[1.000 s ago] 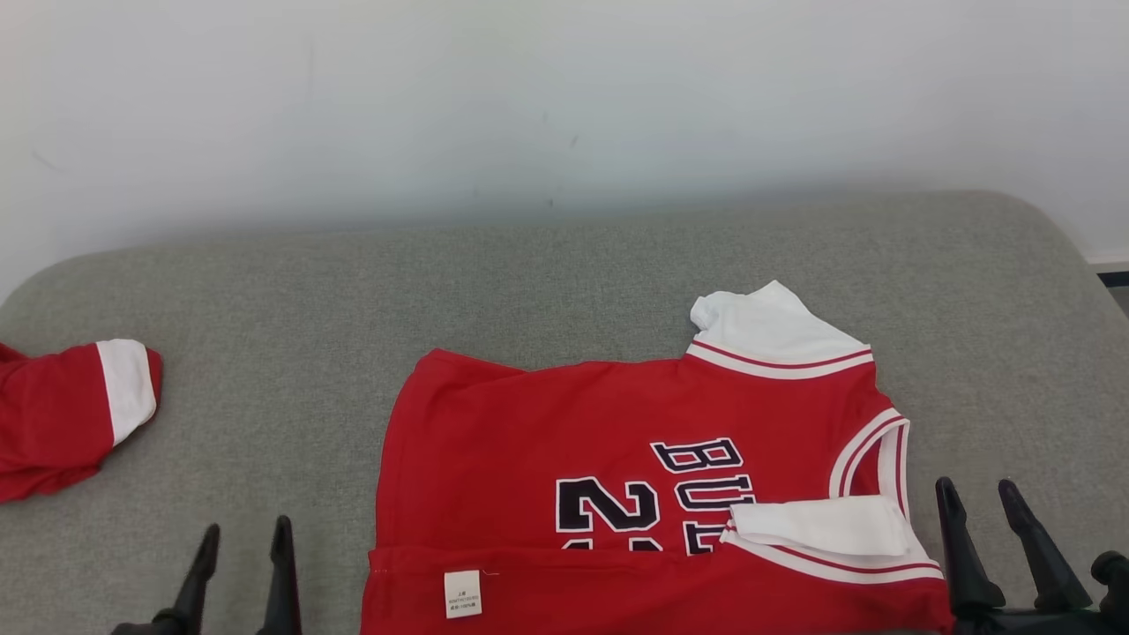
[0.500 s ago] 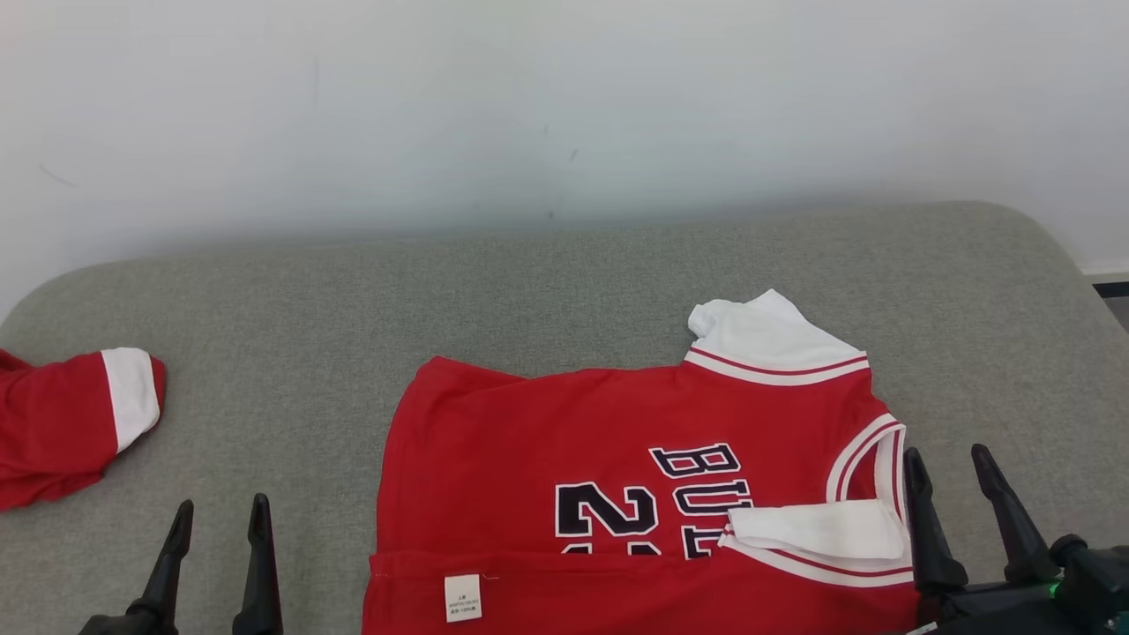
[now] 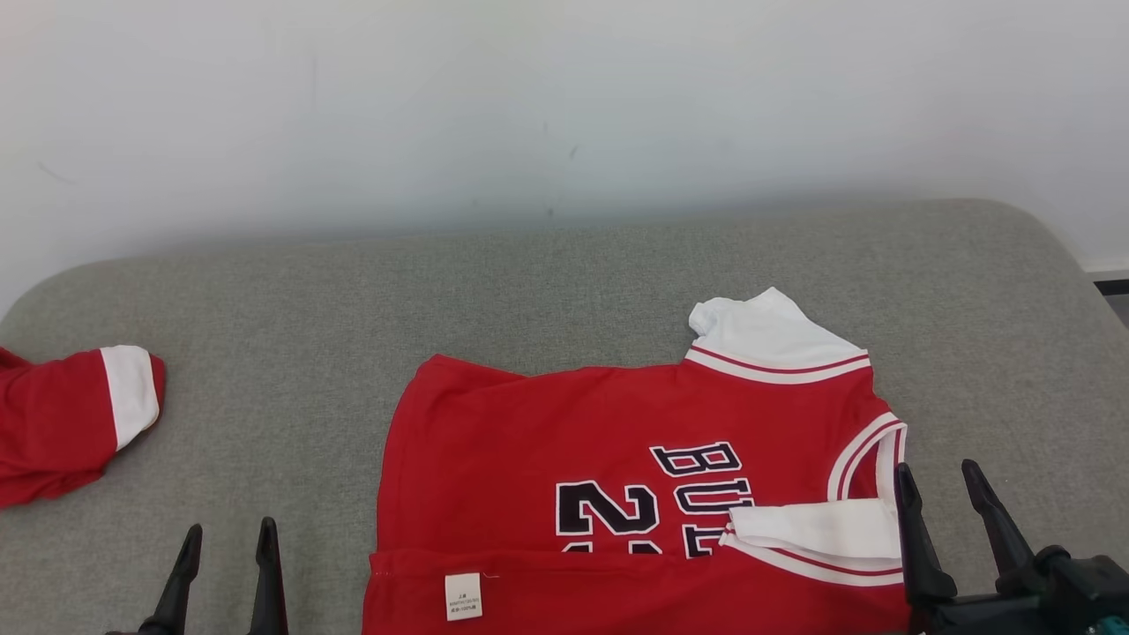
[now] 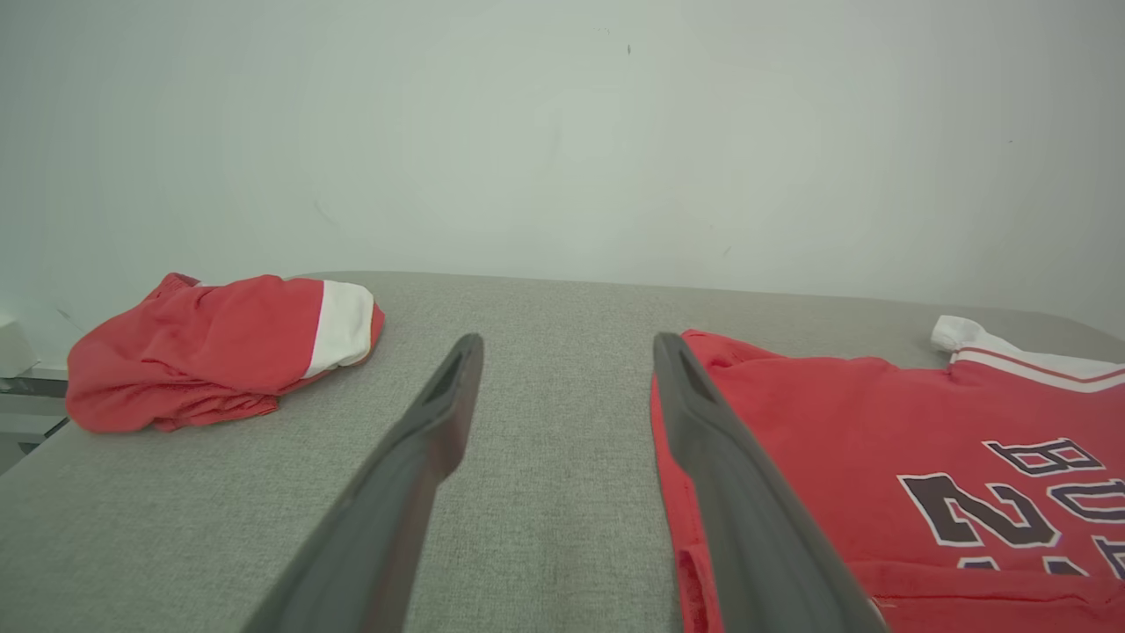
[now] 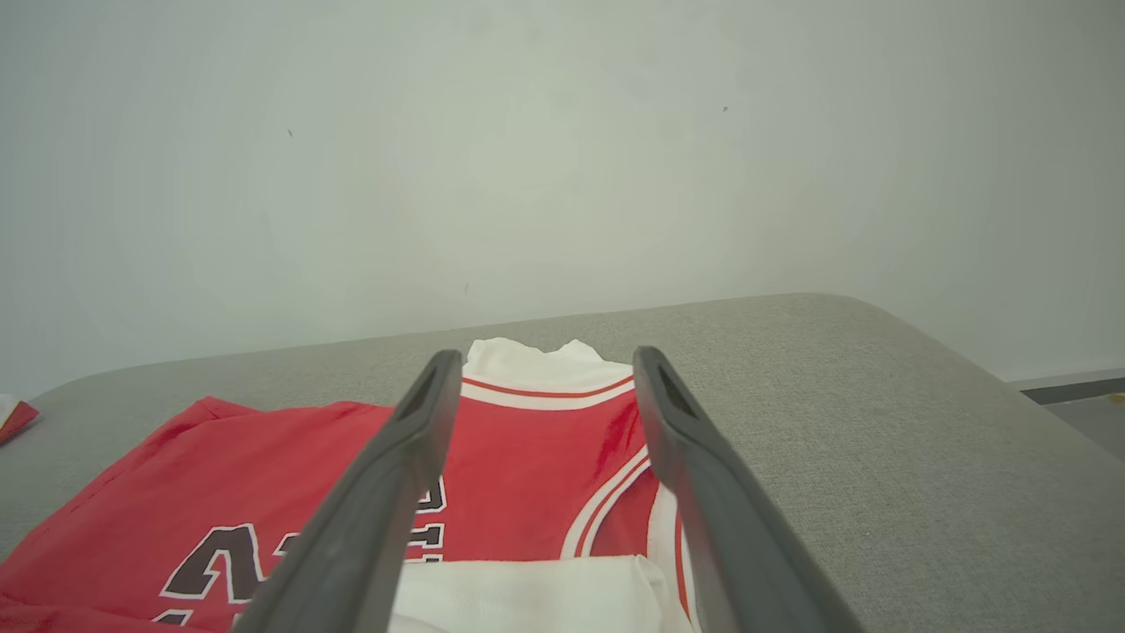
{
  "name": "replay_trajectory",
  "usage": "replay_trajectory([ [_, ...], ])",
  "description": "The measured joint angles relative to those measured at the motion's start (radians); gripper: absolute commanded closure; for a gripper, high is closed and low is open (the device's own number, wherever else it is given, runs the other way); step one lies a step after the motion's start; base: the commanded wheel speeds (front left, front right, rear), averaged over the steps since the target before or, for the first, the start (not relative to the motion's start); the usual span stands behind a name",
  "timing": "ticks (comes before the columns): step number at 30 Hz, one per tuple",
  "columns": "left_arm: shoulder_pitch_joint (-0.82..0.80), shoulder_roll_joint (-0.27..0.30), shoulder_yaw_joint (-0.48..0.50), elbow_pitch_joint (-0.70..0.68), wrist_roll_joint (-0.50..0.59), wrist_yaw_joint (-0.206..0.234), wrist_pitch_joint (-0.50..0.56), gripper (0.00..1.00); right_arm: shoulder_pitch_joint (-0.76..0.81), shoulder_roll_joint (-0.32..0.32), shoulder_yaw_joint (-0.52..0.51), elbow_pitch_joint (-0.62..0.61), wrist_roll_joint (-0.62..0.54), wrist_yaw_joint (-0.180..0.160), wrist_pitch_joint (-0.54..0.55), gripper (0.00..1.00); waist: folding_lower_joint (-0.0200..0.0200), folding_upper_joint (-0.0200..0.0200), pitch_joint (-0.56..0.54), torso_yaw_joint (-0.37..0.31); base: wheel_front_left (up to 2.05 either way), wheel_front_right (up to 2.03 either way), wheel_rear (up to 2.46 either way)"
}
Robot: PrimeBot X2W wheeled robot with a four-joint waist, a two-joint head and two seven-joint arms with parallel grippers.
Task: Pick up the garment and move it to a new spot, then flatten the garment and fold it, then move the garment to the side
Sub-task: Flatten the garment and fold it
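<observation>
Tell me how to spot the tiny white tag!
On the big grey cushion, find the red basketball jersey spread flat, not the crumpled red garment at the left edge. On its near folded-over strip sits a small white care label, the only white patch with tiny print on it.

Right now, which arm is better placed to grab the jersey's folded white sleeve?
Right. The right claw is open just beside the white sleeve, at the neck end of the jersey. The left claw, also open, is over bare cushion, off the hem end.
</observation>
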Motion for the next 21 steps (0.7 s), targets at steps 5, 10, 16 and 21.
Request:
replay_trajectory([
  [5, -0.058, 0.021, -0.014, 0.049, -0.004, -0.01, 0.002, 0.0, -0.048, -0.017, 0.013, 0.037, 0.002, 0.0, 0.021, 0.0, 0.0, 0.0, 0.009, 0.001, 0.0, 0.0, 0.0],
  [10, -0.171, 0.075, -0.039, 0.078, -0.027, -0.023, 0.042, 0.0, -0.159, -0.046, 0.026, 0.084, 0.025, 0.0, 0.076, 0.0, 0.0, 0.0, 0.039, -0.004, 0.0, 0.0, 0.0],
  [16, -0.368, 0.152, -0.107, 0.115, -0.064, -0.03, 0.112, 0.0, -0.353, -0.087, 0.046, 0.158, 0.048, 0.0, 0.138, 0.0, 0.0002, 0.0, 0.105, -0.011, 0.0, 0.0, 0.0],
  [21, -0.541, 0.225, -0.208, 0.145, -0.154, -0.032, 0.169, 0.0, -0.533, -0.113, 0.077, 0.247, 0.06, 0.0, 0.188, 0.0, 0.0003, 0.0001, 0.178, -0.017, 0.0, 0.0, 0.0],
])
